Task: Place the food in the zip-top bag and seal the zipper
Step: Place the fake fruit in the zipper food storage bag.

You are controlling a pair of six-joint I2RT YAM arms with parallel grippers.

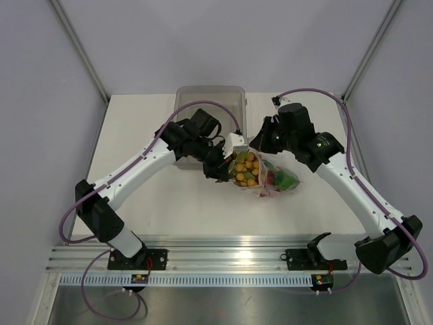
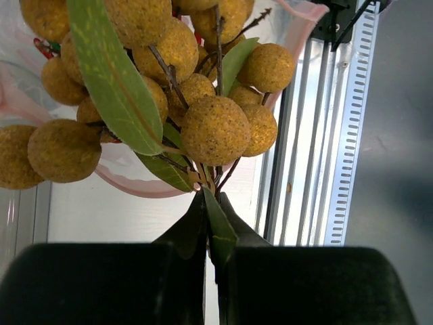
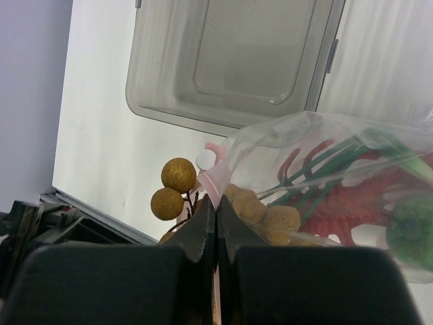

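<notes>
- Left fingers (image 2: 184, 237) clamp the stem of the yellow ball cluster (image 2: 213, 128); the balls lie ahead of them, in the mouth of the zip-top bag (image 1: 276, 179).
- Right fingers (image 3: 201, 227) pinch the zipper strip (image 3: 214, 181); the bag sits mid-counter (image 1: 169, 210), mouth towards the left fingers.

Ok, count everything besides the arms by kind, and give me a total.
Cluster of yellow-tan balls: 1
Red lobster: 1
Green bell pepper: 1
Bunch of thin green stalks: 1
Zip-top bag: 1
Clear grey tray: 1
Total: 6
</notes>
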